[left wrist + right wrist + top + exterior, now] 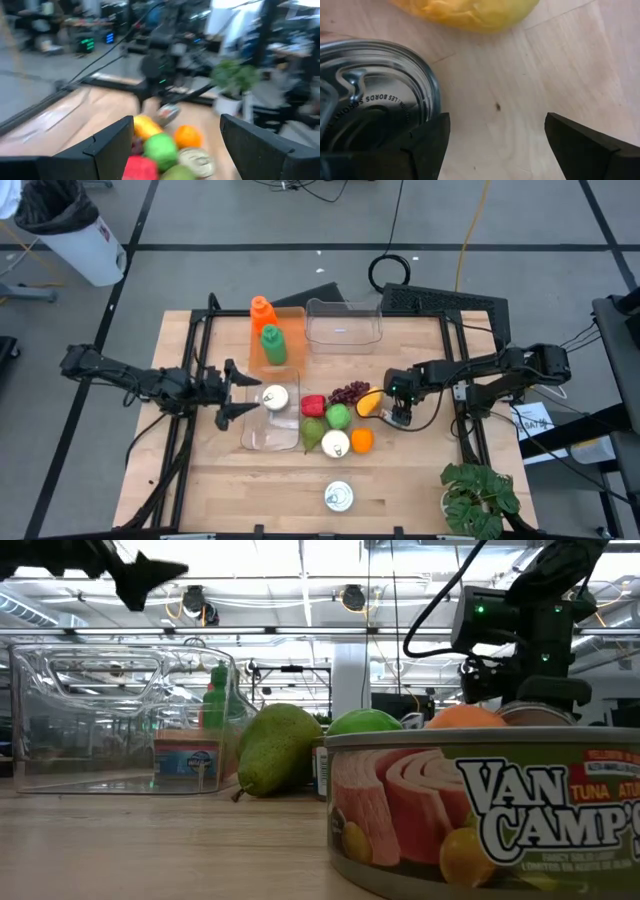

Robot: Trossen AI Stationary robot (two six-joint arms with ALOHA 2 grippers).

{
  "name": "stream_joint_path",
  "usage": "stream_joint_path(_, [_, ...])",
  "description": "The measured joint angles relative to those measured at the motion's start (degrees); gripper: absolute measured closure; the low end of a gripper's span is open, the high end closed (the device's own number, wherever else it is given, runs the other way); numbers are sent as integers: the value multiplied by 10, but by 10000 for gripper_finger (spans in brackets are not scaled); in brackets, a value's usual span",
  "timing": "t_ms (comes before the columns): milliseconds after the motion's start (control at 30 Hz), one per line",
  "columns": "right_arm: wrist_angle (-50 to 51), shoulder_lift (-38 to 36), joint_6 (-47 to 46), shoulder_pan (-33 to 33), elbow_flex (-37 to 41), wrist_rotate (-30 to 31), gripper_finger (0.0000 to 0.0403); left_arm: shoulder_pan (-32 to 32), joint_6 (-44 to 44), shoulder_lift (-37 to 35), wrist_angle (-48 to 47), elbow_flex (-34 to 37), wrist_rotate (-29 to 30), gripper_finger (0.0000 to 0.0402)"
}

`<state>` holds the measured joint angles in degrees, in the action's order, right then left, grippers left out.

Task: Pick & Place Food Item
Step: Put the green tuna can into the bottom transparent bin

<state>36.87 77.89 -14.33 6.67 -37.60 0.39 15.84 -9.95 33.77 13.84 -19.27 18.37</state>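
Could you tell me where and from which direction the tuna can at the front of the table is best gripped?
Grip the tuna can across its round side wall, coming straight down from above. It stands upright, lid up, alone on the bare table, so open fingers could likely straddle it on either side.

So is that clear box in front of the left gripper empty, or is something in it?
Not empty. The clear box holds a small food can at its far end, seen from above and through its wall in the low view.
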Motion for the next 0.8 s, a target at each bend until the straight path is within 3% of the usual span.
stream_joint_path(133, [-21,1,7,11,1,-26,94,0,-13,39,14,0,29,96])
stream_joint_path(533, [-35,-3,30,44,1,17,94,0,-3,129,75,0,27,96])
stream_joint_path(800, [32,-82,19,47,-35,58,94,-1,-3,148,74,0,28,96])
